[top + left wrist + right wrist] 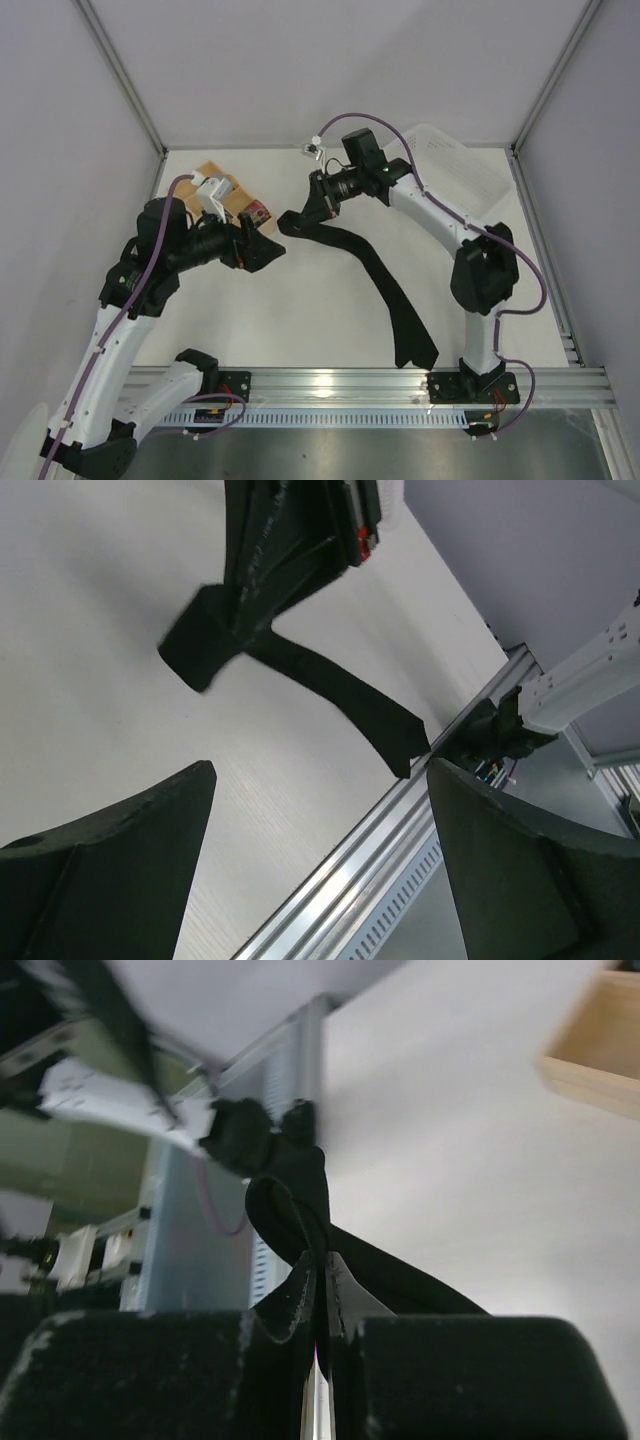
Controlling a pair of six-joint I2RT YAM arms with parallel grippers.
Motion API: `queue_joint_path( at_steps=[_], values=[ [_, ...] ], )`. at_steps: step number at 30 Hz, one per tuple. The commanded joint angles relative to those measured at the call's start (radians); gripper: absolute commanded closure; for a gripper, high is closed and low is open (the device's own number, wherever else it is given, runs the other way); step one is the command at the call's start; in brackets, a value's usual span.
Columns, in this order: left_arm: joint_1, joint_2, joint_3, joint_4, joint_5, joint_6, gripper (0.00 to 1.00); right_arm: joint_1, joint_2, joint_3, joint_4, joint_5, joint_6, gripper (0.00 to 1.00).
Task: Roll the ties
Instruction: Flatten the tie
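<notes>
White table [300, 320] under us, one black tie [390, 290] stretched across its middle.
Our right gripper [322, 1310] pinches the tie's far end; our left gripper [320, 770] gapes wide, empty, just beside.

I see the tie [385, 285] as matt black cloth on a smooth white table [300, 330]; beside the tie, a brushed-metal rail [350, 383].

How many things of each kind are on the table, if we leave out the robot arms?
black tie: 1
wooden box: 1
small red object: 1
clear plastic container: 1
Total: 4
</notes>
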Motion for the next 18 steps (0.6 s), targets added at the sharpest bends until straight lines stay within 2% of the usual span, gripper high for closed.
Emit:
queue_joint_path(
  at_steps=[1, 3, 9, 13, 18],
  values=[
    [-0.006, -0.045, -0.01, 0.061, 0.138, 0.09, 0.06, 0.063, -0.119, -0.044, -0.096, -0.199, -0.063, 1.0],
    [-0.028, -0.06, -0.029, 0.066, 0.182, 0.121, 0.05, 0.086, -0.149, -0.082, -0.172, -0.219, -0.114, 1.0],
    [-0.061, -0.116, -0.094, 0.072, 0.242, 0.162, 0.04, 0.161, -0.232, -0.243, -0.022, -0.282, 0.019, 1.0],
    [-0.077, -0.153, -0.136, 0.078, 0.354, 0.174, 0.08, 0.19, -0.254, -0.256, 0.038, -0.305, 0.067, 1.0],
    [-0.081, -0.182, -0.203, 0.09, 0.4, 0.156, 0.15, 0.21, -0.26, -0.248, 0.063, -0.327, 0.105, 1.0]
  ],
)
